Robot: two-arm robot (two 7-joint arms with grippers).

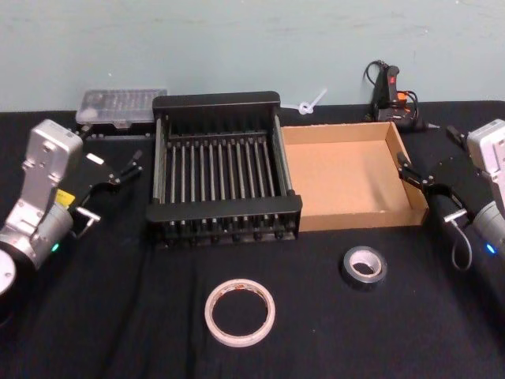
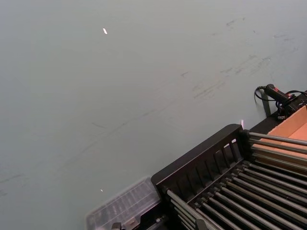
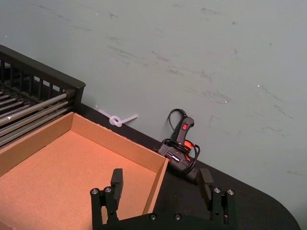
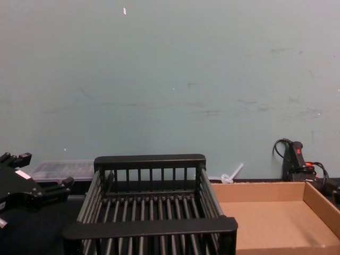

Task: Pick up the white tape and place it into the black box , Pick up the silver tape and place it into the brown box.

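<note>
The white tape (image 1: 240, 313) lies flat on the black table near the front, ahead of the black box (image 1: 223, 212). The silver tape (image 1: 364, 266) lies to its right, in front of the brown box (image 1: 339, 174). Both boxes stand side by side mid-table with nothing in them, the black box (image 4: 150, 159) to the left of the brown box (image 4: 265, 218). My left gripper (image 1: 126, 167) hovers open left of the black box, well back from the tapes. My right gripper (image 1: 412, 174) is open at the brown box's right wall (image 3: 158, 177), fingers (image 3: 116, 182) spread wide.
A clear plastic case (image 1: 122, 106) sits at the back left beside the black box. A black corded tool with a red switch (image 1: 392, 95) and a small white plastic piece (image 1: 308, 104) lie against the back wall. The table front is open around the tapes.
</note>
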